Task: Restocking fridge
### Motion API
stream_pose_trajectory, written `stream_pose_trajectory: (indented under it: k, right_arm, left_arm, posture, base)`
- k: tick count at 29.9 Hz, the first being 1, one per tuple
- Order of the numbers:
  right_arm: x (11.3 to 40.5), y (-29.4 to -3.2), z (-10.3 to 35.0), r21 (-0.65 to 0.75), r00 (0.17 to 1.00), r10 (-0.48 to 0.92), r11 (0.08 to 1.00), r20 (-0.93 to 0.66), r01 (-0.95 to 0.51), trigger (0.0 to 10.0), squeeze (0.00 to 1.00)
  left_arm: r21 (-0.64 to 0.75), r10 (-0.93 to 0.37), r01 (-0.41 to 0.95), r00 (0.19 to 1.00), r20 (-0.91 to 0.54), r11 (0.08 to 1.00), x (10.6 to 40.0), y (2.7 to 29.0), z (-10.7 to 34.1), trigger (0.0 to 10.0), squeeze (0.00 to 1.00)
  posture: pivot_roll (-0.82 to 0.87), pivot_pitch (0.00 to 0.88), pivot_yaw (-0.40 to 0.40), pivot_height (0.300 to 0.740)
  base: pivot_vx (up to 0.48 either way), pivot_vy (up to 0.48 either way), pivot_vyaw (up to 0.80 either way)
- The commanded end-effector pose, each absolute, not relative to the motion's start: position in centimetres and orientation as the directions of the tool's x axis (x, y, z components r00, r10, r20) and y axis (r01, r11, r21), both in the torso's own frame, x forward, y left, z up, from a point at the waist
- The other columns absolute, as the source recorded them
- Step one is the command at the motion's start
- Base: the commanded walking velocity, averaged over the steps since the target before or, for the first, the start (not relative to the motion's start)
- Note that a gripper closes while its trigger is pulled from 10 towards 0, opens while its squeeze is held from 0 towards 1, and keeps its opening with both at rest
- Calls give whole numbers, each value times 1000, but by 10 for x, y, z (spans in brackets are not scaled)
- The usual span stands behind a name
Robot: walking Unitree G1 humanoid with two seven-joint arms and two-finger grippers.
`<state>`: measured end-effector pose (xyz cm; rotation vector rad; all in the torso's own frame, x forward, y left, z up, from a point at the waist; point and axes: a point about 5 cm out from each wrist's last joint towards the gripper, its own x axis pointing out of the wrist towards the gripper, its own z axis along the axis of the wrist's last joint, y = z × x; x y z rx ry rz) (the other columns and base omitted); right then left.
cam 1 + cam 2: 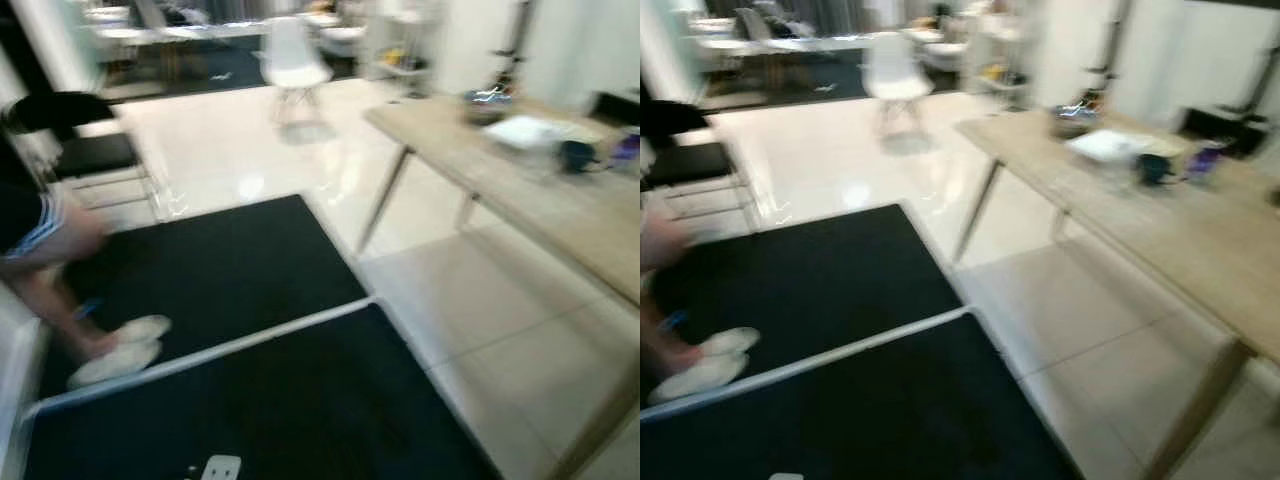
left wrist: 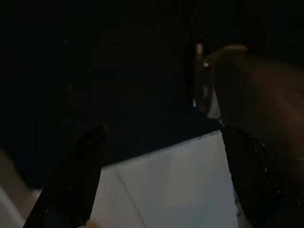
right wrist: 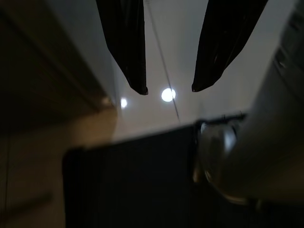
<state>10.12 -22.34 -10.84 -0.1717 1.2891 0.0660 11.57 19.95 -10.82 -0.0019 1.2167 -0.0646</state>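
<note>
At far left a person's leg and white shoes (image 1: pixel 118 350) stand on a black mat (image 1: pixel 220 270); a white chair (image 1: pixel 292 57) is far back; a wooden table (image 1: pixel 520 190) with blurred clutter runs along the right. No fridge can be made out. Left gripper (image 2: pixel 161 130) and right gripper (image 3: pixel 168 89) hang released, fingers spread, over pale floor

Open office/showroom-type space: glossy tiled floor (image 1: pixel 480 330), black mats (image 1: pixel 220 270), long wooden table (image 1: pixel 520 190), white chair (image 1: pixel 295 55) beyond it.
</note>
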Motion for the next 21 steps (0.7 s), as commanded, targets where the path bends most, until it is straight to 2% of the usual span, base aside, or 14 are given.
stream_pose_trajectory:
  k: [1,11,21]
  right_arm:
    - [107,-220,-108,-98,300,-51,985,-953,-143,10000,0]
    - [108,-220,-107,-113,300,-61,981,-952,-159,10000,0]
    - [108,-221,-107,-116,298,-63,980,-952,-163,10000,0]
  left_arm:
    - [-55,-71,60,308,-949,997,107,194,-112,10000,0]
    - [-50,-65,56,308,-949,997,108,195,-111,10000,0]
    - [-50,-67,62,301,-951,997,106,194,-112,10000,0]
  posture:
    - [-90,0,-16,740]
    - [-90,0,-15,740]
    - [-92,0,-17,740]
  base:
    - [0,0,0]
    - [0,0,0]
    - [311,0,0]
